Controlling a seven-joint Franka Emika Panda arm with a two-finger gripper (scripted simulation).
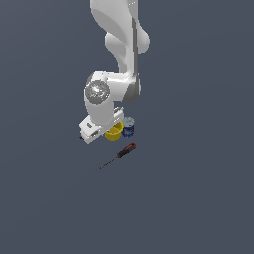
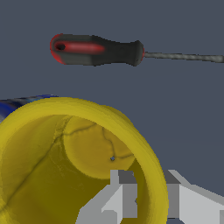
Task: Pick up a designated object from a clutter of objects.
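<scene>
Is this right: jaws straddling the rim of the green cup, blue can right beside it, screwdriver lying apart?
Not quite: the cup is yellow, not green, as the wrist view shows. The rest holds: the gripper has one finger inside the rim and one outside, the blue can stands beside the cup, and the screwdriver lies apart.

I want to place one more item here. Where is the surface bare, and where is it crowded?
Bare: the wide floor past the screwdriver and on both exterior-view sides. Crowded: yellow cup touching or nearly touching blue can, with the gripper at the cup's rim.
</scene>
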